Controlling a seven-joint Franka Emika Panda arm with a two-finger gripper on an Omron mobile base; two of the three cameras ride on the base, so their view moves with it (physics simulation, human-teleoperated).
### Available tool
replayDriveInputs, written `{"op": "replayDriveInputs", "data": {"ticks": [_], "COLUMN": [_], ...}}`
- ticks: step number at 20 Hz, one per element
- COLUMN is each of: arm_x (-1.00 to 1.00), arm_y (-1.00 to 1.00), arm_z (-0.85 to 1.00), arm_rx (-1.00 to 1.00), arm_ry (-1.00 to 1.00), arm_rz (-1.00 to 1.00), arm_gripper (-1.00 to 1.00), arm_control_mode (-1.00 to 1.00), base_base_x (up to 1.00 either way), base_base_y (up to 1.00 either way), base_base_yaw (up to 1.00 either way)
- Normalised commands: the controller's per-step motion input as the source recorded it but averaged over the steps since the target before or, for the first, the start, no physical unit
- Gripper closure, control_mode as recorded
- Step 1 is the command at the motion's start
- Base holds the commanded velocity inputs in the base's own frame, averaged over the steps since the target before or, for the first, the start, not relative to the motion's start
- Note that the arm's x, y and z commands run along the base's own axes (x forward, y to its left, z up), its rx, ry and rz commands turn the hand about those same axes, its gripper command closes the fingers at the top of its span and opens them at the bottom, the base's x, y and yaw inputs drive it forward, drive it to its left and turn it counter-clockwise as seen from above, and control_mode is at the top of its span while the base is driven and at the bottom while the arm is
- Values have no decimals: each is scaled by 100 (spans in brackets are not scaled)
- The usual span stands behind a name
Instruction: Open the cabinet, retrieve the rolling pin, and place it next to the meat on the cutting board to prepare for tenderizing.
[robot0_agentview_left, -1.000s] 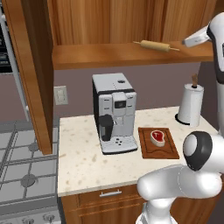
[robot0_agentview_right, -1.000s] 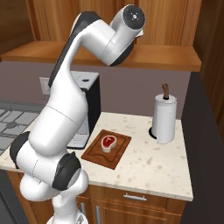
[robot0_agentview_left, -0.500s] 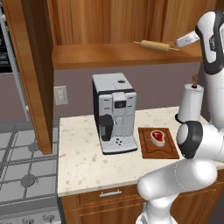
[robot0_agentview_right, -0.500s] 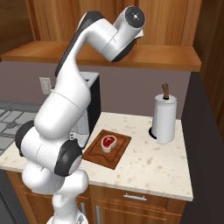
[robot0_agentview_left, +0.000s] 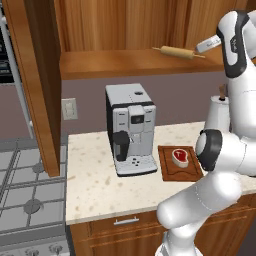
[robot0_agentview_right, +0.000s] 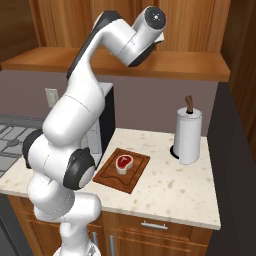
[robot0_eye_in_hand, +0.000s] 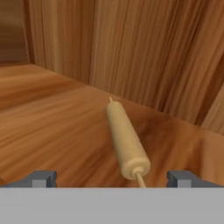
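The cabinet (robot0_agentview_left: 45, 85) stands open, its door swung out to the left. On its wooden shelf (robot0_agentview_left: 125, 62) lies the rolling pin (robot0_agentview_left: 178, 51), lengthwise toward the back wall in the hand view. The pincer (robot0_eye_in_hand: 112, 177) hangs released just short of the pin's near handle, one fingertip (robot0_eye_in_hand: 41, 178) to either side (nothing between them). Below, the meat (robot0_agentview_left: 180, 156) sits on the cutting board (robot0_agentview_left: 177, 170), beside the coffee machine (robot0_agentview_left: 131, 127) on the table (robot0_agentview_left: 100, 185); a paper towel roll (robot0_agentview_right: 188, 135) stands further right.
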Motion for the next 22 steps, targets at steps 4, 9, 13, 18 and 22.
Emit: {"op": "replayDriveInputs", "data": {"ticks": [4, 9, 13, 18, 22], "arm_x": [30, 37, 37, 32, 22], "arm_y": [0, 0, 0, 0, 0], "arm_z": [-9, -8, 0, 0, -1], "arm_rx": [0, 0, 0, 0, 0], "arm_ry": [0, 2, 5, 6, 6], "arm_rz": [1, 1, 0, 0, 0], "arm_gripper": [-100, -100, -100, -100, -100], "arm_control_mode": [-100, -100, -100, -100, -100], "base_base_x": [0, 0, 0, 0, 0], "base_base_y": [0, 0, 0, 0, 0], "base_base_yaw": [0, 0, 0, 0, 0]}}
